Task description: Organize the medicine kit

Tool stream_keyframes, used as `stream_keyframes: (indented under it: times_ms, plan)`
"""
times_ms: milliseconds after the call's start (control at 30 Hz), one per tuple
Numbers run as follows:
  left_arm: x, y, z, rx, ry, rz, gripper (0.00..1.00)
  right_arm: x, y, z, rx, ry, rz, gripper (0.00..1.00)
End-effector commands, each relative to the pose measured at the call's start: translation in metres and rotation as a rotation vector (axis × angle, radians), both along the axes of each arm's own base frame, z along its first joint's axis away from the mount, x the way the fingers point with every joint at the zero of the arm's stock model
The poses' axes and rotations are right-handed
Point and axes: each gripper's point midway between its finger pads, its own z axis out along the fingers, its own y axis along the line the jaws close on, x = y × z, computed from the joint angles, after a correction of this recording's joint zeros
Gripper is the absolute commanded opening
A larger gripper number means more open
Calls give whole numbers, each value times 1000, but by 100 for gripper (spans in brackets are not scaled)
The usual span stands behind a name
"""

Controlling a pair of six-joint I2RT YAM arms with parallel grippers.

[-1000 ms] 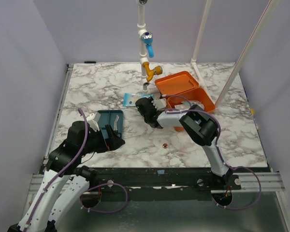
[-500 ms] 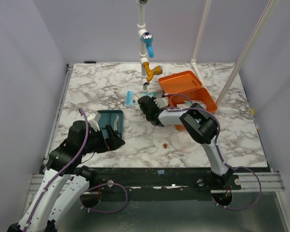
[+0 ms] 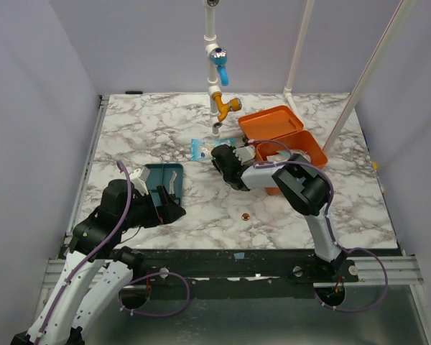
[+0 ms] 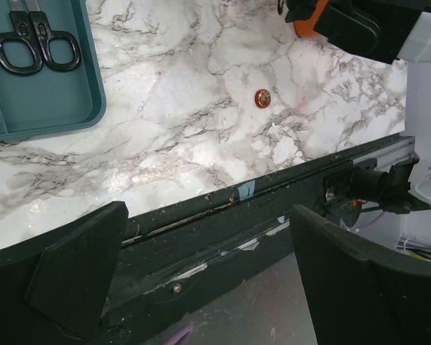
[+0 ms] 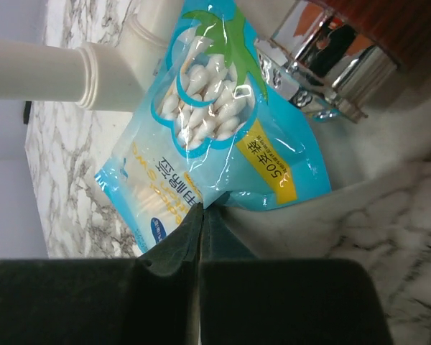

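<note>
Right gripper (image 5: 201, 213) shifted right, clenched on swab packet (image 5: 215, 122). Left gripper (image 4: 208, 241) wide open above marble table (image 3: 144, 122), pale walls (image 3: 29, 86).

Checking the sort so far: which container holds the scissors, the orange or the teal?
The shallow, lidless teal tray: black scissors lie in it. The orange medicine kit is the lidded box.

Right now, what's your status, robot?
Left end effector open, empty. Right end effector shut on swab packet edge. Medicine kit lid open. White pipe beside packet.
</note>
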Motion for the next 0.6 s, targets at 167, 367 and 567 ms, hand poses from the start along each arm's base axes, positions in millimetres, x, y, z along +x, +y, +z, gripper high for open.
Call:
stream_keyframes:
  times_ms: [167, 367, 567]
  plan:
    - [7, 0, 10, -15, -34, 19, 99, -37, -23, 22, -61, -6, 103, 1]
    - [8, -1, 13, -17, -46, 18, 99, -56, -6, 38, -64, -24, 281, 1]
    - [8, 2, 17, -12, -58, 26, 99, -74, 8, 49, -89, -25, 445, 1]
